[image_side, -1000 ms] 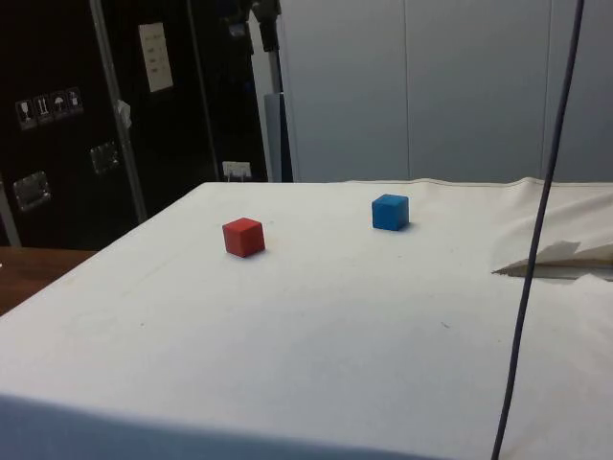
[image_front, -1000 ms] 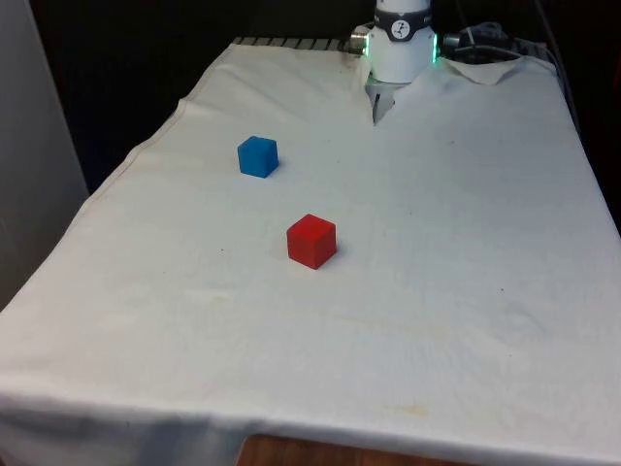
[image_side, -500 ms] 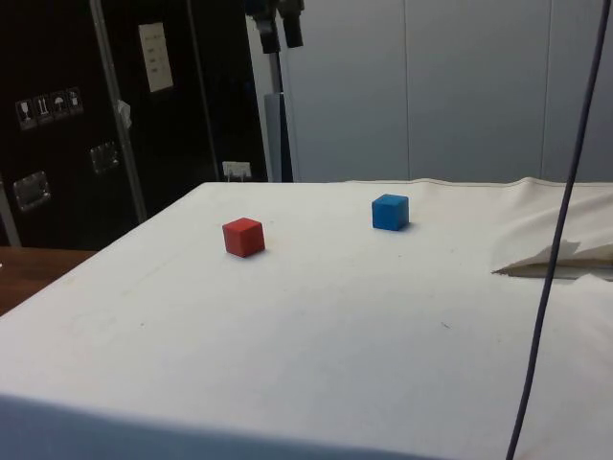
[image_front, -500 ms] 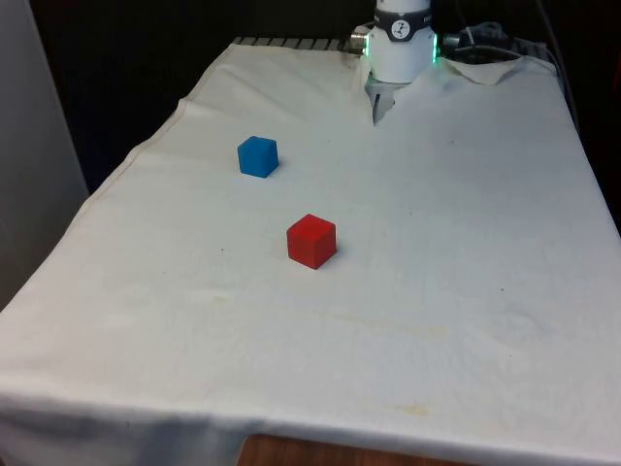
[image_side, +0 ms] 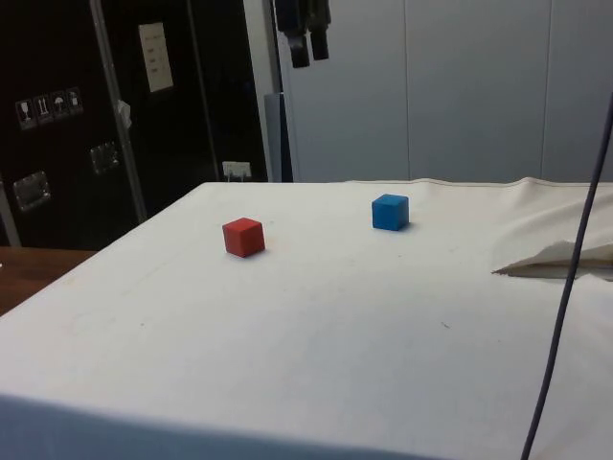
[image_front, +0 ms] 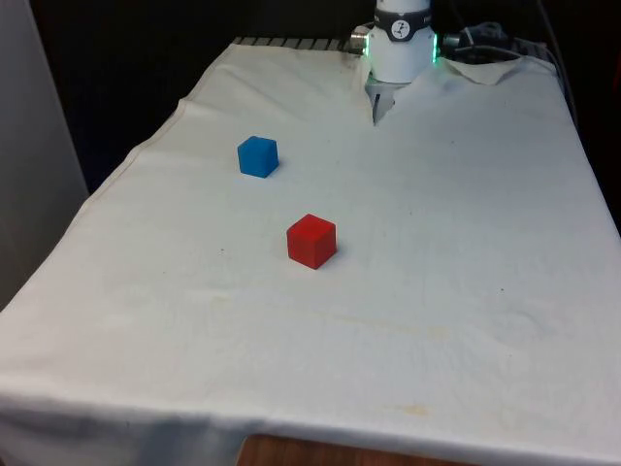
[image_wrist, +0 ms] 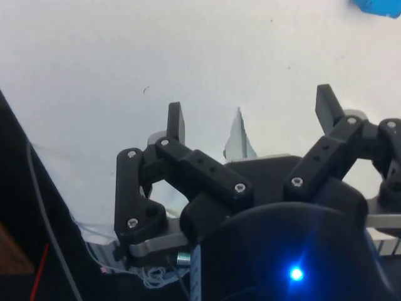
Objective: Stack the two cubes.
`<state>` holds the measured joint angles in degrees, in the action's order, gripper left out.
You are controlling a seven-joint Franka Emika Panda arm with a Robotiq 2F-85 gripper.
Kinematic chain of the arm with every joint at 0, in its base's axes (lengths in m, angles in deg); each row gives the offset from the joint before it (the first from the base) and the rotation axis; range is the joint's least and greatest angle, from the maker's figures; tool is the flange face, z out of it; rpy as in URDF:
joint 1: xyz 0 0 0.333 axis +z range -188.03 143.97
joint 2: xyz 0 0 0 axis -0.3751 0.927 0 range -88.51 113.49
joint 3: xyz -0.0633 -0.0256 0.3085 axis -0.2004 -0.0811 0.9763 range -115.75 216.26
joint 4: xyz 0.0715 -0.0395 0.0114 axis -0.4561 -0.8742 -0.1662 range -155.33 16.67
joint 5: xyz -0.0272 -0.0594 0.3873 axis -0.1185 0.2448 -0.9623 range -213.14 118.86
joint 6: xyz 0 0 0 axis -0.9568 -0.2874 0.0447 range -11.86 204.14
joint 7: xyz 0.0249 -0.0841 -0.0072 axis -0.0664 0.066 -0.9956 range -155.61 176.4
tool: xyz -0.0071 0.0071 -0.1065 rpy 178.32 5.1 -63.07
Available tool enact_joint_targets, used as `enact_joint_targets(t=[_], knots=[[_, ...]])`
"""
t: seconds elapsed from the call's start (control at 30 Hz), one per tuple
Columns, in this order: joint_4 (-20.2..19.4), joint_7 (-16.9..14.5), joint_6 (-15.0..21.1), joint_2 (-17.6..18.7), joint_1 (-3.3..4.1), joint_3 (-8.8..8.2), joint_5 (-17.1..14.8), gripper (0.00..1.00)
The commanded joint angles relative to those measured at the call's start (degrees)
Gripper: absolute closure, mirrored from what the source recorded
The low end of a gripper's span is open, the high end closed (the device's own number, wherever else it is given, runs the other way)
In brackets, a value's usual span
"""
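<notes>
A red cube (image_front: 311, 241) sits near the middle of the white cloth, also the red cube (image_side: 243, 237) in the side view. A blue cube (image_front: 258, 156) lies farther back, toward the front view's left; it is the blue cube (image_side: 390, 212) in the side view, and a corner of the blue cube (image_wrist: 379, 6) enters the wrist view. My gripper (image_side: 310, 43) hangs high above the table, well above both cubes. In the wrist view the gripper (image_wrist: 250, 113) is open, its two fingers spread wide with nothing between them.
The robot base (image_front: 402, 44) stands at the table's far end, with a fold in the cloth (image_front: 378, 102) just before it. A dark cable (image_side: 567, 278) hangs down at the side view's right. Bare cloth (image_front: 456, 243) lies around both cubes.
In the side view my gripper has moved to the right and slightly lower along the top edge. The hanging cable has swung to the right. Both cubes have stayed still.
</notes>
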<state>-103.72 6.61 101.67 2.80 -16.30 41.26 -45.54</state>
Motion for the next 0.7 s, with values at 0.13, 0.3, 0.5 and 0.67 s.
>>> enact_joint_targets(t=[0.13, 0.3, 0.5, 0.67], knots=[[-4.98, -1.15, 4.24, -2.69, -0.57, -0.97, 0.97, 0.00], [-6.59, -1.78, 5.04, -3.21, -0.57, -1.66, 1.09, 0.00], [-10.26, -3.44, 7.79, -4.76, -1.20, -3.27, 2.52, 0.00], [-12.32, -4.53, 9.22, -5.39, -1.43, -4.58, 3.27, 0.00]])
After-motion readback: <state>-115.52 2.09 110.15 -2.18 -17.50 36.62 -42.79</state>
